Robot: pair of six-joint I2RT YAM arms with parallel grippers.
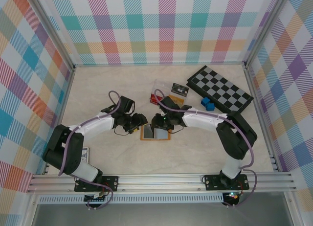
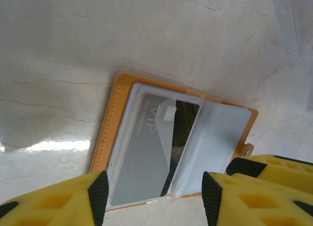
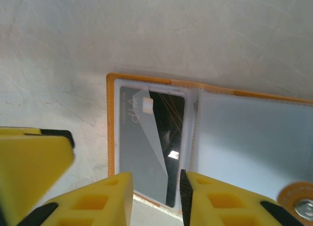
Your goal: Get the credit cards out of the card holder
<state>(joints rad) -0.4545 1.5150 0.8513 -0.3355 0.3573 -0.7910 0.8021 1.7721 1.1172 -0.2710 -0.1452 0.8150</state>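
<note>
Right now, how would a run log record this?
card holder: open flat | dark VIP card: in pocket | left hand: open above | right hand: narrowly open

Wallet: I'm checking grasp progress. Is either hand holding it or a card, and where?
Nothing appears held: left hand and right hand stand fingers apart over the open wallet.

Left hand (image 2: 154, 199) and right hand (image 3: 155, 196) crowd the card holder (image 1: 155, 134); bare bench (image 1: 98, 94) lies open leftward; a seemingly clear tray (image 1: 164, 89) stands behind.
</note>
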